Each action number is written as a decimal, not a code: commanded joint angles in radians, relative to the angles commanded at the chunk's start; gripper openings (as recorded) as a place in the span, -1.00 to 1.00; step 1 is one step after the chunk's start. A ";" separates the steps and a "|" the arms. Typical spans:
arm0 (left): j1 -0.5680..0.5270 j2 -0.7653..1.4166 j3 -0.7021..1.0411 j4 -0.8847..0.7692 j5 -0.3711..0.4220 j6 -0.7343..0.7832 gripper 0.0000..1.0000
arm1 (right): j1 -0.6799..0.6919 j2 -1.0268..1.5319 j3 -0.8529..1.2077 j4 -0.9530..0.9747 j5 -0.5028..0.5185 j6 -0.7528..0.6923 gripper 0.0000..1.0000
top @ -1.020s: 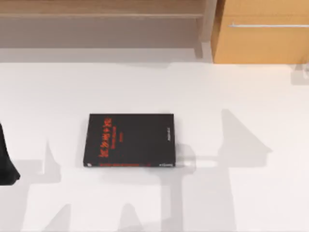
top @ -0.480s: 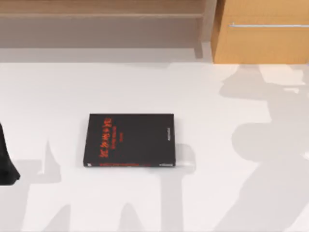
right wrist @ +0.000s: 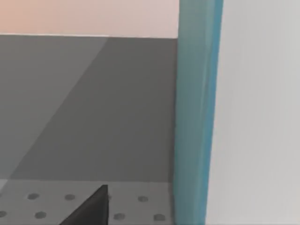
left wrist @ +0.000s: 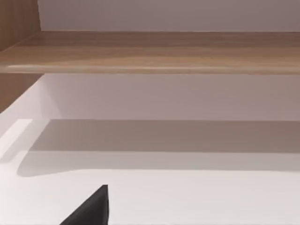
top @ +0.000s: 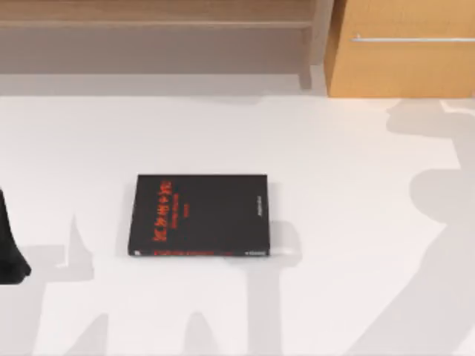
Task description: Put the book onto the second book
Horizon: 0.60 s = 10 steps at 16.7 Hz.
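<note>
1. The second book (top: 199, 215) is seen flat on the table (top: 334, 185); it has not shifted.
2. The book (right wrist: 197, 112) is seen edge-on, close before the right gripper; whether it is clamped cannot be told.
3. A shadow has slid rightward across the table; the reach for the book is judged under way.
4. The left gripper is parked.

On the table (top: 223, 133), the arm shadow to the right of the black book (top: 199, 215) shifts. A second ago it lies close beside the book's right edge; half a second ago it spreads wide; now it sits farther right, up by the wooden cabinet (top: 404, 67).
</note>
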 joint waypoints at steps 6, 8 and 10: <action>0.000 0.000 0.000 0.000 0.000 0.000 1.00 | -0.002 0.021 0.005 0.020 -0.002 0.000 1.00; 0.000 0.000 0.000 0.000 0.000 0.000 1.00 | 0.007 0.040 0.044 0.009 0.006 0.000 1.00; 0.000 0.000 0.000 0.000 0.000 0.000 1.00 | 0.021 0.072 0.108 -0.022 0.017 0.000 1.00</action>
